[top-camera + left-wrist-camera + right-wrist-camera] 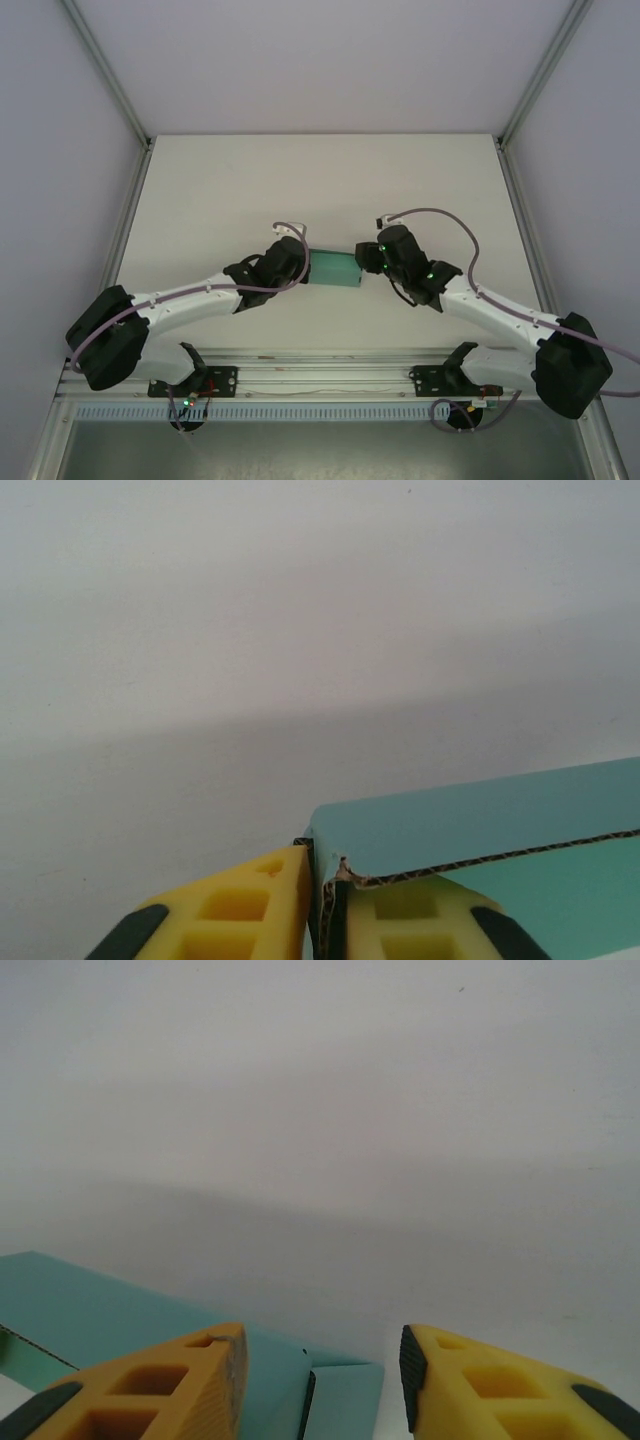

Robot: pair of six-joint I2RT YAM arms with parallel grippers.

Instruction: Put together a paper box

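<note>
Along the near edge of the table (320, 180), a metal rail (320, 372) carried both arm bases. From there the left arm (190, 300) reached up and to the right, and the right arm (490, 305) reached up and to the left, so the two met near the middle of the table.

The paper box (335, 268) hung between them above the table, a small teal block with its long side running left to right. The left gripper (303, 264) was at its left end and the right gripper (368, 262) at its right end.

In the left wrist view, the left gripper (320, 875) had its yellow fingers (230, 910) pressed close together, pinching a thin wall of the paper box (480, 820) at one corner. The raw brown edge of the card showed just above the inner finger, and a teal panel ran off to the right.

In the right wrist view, the right gripper (322, 1350) had its fingers (500, 1390) spread well apart and held nothing. One finger sat over the end of the paper box (100, 1305), though I could not tell whether it touched the box, and the other stood over bare table. A small teal flap (345, 1400) lay in the gap between them.

Beyond the grippers, the far half of the table was plain white, and pale walls (320, 60) rose behind it.
</note>
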